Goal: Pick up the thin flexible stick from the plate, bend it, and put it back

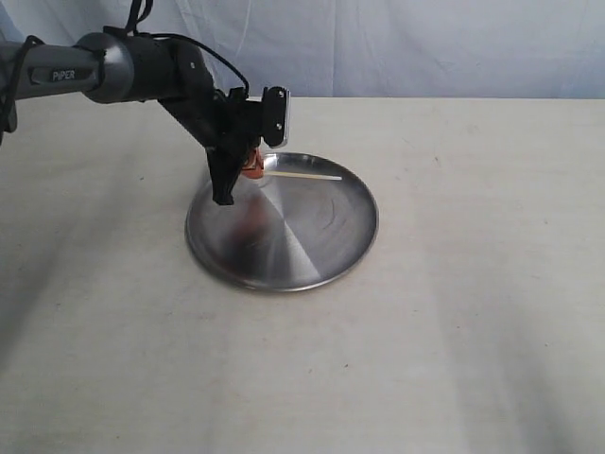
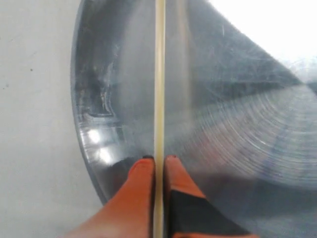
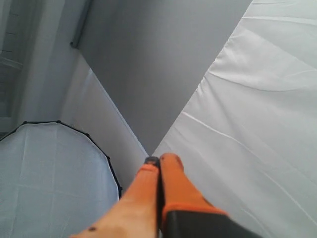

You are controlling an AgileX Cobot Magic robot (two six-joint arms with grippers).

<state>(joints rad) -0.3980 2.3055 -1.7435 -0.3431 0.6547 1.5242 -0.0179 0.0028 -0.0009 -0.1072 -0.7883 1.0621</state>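
The thin flexible stick is a straight pale cream strand over the far part of the plate, a round shiny silver dish. My left gripper, orange-fingered, is shut on the stick's left end above the plate's far left rim. The left wrist view shows the stick running straight out from between the left gripper's pressed fingertips over the plate. My right gripper is shut on nothing and points at a grey wall and white cloth; the exterior view does not include it.
The plate rests on a pale beige table. A pale blue-white cloth backdrop hangs behind the table's far edge. The left arm reaches in from the upper left.
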